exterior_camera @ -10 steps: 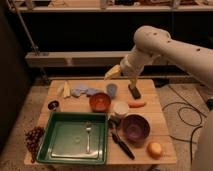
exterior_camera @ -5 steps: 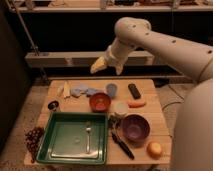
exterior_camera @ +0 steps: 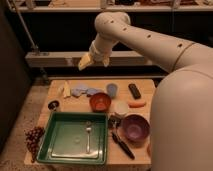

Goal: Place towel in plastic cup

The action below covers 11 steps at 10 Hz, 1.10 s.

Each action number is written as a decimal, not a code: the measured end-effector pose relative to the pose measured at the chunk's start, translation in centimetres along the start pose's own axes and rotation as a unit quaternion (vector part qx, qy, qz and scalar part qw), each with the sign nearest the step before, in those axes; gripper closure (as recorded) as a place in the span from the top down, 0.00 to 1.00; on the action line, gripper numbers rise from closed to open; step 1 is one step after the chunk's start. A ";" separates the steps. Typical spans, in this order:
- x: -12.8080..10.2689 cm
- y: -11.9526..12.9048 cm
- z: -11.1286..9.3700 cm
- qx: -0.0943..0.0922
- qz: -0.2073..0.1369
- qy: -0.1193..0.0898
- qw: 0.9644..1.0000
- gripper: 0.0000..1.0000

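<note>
Tool aloft beyond the desk's 11 o'clock corner; grip open and empty.
Blue towel crumpled on the desk at 11 o'clock, just at 9 o'clock of the grey plastic cup, not in it. Green tray at 7 o'clock holding a fork. Orange bowl at centre, purple bowl at 4 o'clock, insides bare.

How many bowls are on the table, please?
2: an orange bowl at the centre and a purple bowl front right; the arm may hide more. The gripper hangs above the table's back-left edge.
</note>
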 end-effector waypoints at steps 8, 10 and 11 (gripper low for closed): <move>-1.8 -0.1 6.2 -0.022 -0.032 0.007 0.999 0.80; -2.0 0.2 6.7 -0.026 -0.033 0.009 0.999 0.80; -1.9 0.1 6.7 -0.025 -0.034 0.009 0.999 0.80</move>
